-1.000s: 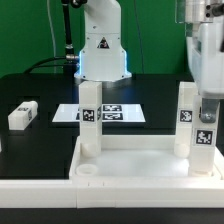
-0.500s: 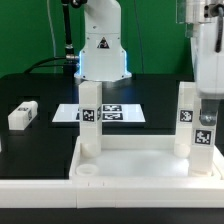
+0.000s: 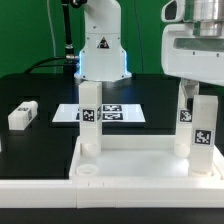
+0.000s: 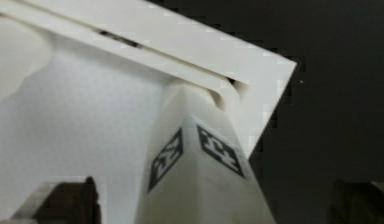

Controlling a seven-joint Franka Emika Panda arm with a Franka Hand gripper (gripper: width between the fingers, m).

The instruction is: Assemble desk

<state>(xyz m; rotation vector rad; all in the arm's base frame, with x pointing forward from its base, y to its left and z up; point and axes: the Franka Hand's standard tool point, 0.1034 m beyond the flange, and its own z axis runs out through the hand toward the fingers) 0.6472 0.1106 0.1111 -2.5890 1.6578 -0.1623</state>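
The desk top (image 3: 130, 190) lies rim-up in the exterior view's foreground on the black table (image 3: 30, 150). A far-left leg (image 3: 88, 118), a far-right leg (image 3: 184, 118) and a near-right leg (image 3: 204, 128) are stood upright on it. The gripper (image 3: 203, 86), a second ago down around the near-right leg, is now still around it with jaws wide apart and fingertips (image 4: 64, 200) clear of its sides, so that leg is judged seated and released. A loose leg (image 3: 22, 115) is left lying to the exterior view's left of the marker board (image 3: 110, 113), and the near-left socket (image 3: 88, 171) remains unfilled.
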